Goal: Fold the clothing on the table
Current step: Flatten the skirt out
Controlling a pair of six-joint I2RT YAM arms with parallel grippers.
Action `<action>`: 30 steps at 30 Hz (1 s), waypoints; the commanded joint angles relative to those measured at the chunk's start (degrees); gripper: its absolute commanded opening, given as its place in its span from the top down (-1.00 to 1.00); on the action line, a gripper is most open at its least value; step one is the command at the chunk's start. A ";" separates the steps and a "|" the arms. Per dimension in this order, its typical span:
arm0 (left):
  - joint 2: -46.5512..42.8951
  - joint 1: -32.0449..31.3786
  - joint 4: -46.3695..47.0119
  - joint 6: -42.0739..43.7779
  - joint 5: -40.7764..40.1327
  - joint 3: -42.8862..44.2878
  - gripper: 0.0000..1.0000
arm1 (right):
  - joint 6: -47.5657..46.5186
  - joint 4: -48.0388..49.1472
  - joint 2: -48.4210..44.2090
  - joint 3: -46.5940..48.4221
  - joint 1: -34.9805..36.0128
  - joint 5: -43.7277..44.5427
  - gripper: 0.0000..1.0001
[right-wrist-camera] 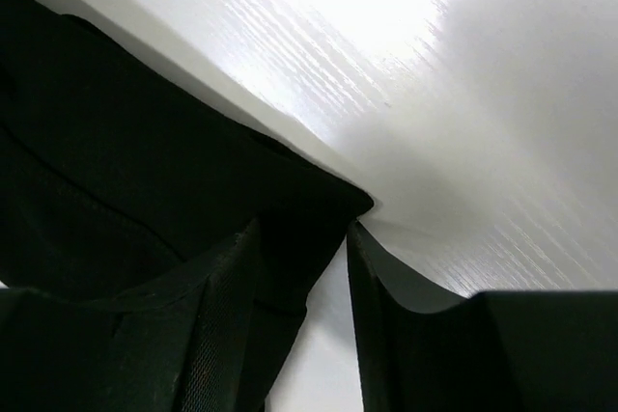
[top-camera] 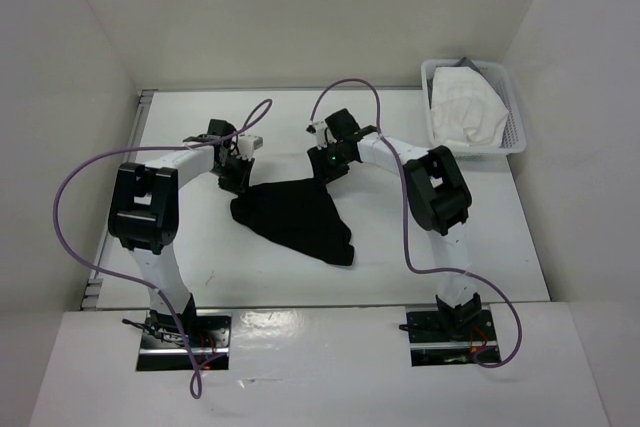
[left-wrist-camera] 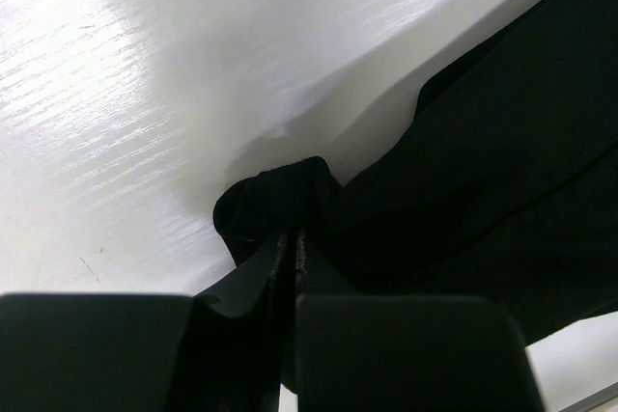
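The black clothing (top-camera: 298, 217) lies rumpled on the white table (top-camera: 480, 237), pulled out along its far edge between the two arms. My left gripper (top-camera: 236, 179) is at the garment's far left corner. In the left wrist view it (left-wrist-camera: 293, 235) is shut on a bunched fold of the clothing (left-wrist-camera: 502, 171). My right gripper (top-camera: 328, 169) is at the far right corner. In the right wrist view its jaws (right-wrist-camera: 304, 229) stand apart around the corner of the clothing (right-wrist-camera: 126, 161). The fabric lies against the left finger, and a strip of table shows beside the right finger.
A white mesh basket (top-camera: 515, 132) holding a white cloth (top-camera: 465, 107) stands at the back right corner. White walls enclose the table at the left, back and right. Purple cables loop above both arms.
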 commanded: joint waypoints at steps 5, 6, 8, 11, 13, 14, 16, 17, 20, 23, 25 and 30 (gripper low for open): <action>1.05 0.50 -4.12 0.08 -1.22 -2.21 1.00 | 0.36 1.54 1.72 -0.87 0.74 3.28 0.40; 1.05 0.50 -4.12 0.08 -1.22 -2.21 1.00 | 0.36 1.54 1.72 -0.87 0.74 3.98 0.48; 1.57 0.50 -4.12 0.08 -1.22 -2.21 1.00 | 0.36 1.54 1.72 -0.87 0.74 5.04 0.75; 0.53 -0.02 -4.65 0.70 0.62 -0.98 1.00 | -0.26 1.02 1.72 0.36 0.74 7.23 0.99; -1.49 -1.08 -5.18 1.40 -2.17 0.77 1.00 | -0.87 0.40 1.03 2.38 0.74 8.12 1.00; -2.20 -2.30 -5.18 1.92 -3.58 2.61 1.00 | -1.48 -0.39 0.06 3.69 0.74 8.73 1.00; -4.48 -2.92 -5.79 1.93 -6.31 4.81 1.00 | -2.27 -1.71 -1.17 5.28 0.74 9.43 1.00; -5.27 -2.93 -6.31 1.93 -6.32 6.04 1.00 | -3.24 -3.45 -2.57 7.20 0.74 9.44 1.00; -9.05 -2.93 -6.85 2.54 -6.85 10.70 1.00 | -5.88 -6.27 -6.43 10.98 0.74 9.44 1.00; -13.62 -2.93 -6.85 2.54 -7.90 13.77 1.00 | -8.60 -8.83 -10.65 13.62 0.74 9.44 1.00; -17.31 -3.54 -5.53 2.54 -7.90 14.48 1.00 | -9.14 -9.89 -12.51 14.68 0.74 9.96 1.00; -24.77 -4.07 -4.38 2.54 -8.52 15.02 1.00 | -11.16 -10.59 -20.05 14.69 0.74 11.11 1.00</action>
